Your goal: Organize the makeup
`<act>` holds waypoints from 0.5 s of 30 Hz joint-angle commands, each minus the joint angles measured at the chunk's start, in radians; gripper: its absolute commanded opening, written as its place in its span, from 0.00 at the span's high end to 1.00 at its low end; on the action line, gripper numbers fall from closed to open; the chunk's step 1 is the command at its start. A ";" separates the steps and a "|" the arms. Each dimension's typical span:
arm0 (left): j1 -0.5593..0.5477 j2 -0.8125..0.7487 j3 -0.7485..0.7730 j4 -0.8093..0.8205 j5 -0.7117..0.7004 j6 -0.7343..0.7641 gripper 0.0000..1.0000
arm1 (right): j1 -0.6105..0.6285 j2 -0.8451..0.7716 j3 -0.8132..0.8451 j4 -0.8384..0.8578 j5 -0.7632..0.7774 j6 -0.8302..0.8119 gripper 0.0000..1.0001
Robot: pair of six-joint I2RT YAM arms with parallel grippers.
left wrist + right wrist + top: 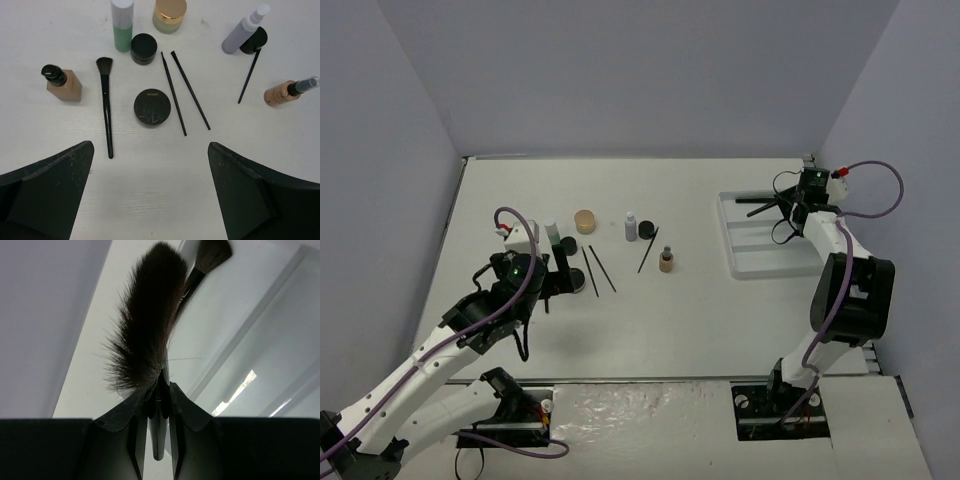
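The left gripper hangs wide open and empty. The round black jar lies straight ahead, centred between its jaws, with a powder brush lying lengthwise beside it. Well apart over the white tray, the right gripper pinches a fluffy brush.

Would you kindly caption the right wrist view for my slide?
The right hand pinches a fluffy brush over the white tray.

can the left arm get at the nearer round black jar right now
Probably yes: the left gripper is open, bare table lies between it and the nearer black jar, and the fluffy brush and thin brush beside it lie clear.
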 commanded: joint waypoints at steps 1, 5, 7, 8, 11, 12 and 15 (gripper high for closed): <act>0.011 -0.038 -0.004 -0.069 -0.059 -0.058 0.03 | -0.005 0.105 0.116 0.146 -0.066 0.088 1.00; 0.012 -0.056 -0.021 -0.081 -0.060 -0.067 0.03 | -0.007 0.204 0.147 0.220 -0.111 0.135 1.00; 0.013 -0.058 -0.032 -0.077 -0.054 -0.075 0.03 | -0.006 0.235 0.152 0.255 -0.115 0.164 0.99; 0.013 -0.057 -0.037 -0.074 -0.049 -0.080 0.03 | -0.006 0.250 0.158 0.257 -0.116 0.176 0.97; 0.013 -0.051 -0.045 -0.069 -0.039 -0.092 0.03 | -0.006 0.286 0.168 0.260 -0.107 0.199 0.96; 0.013 -0.047 -0.045 -0.067 -0.035 -0.093 0.03 | -0.008 0.287 0.170 0.263 -0.107 0.201 0.94; 0.014 -0.032 -0.046 -0.063 -0.029 -0.098 0.03 | -0.008 0.304 0.170 0.269 -0.097 0.214 0.78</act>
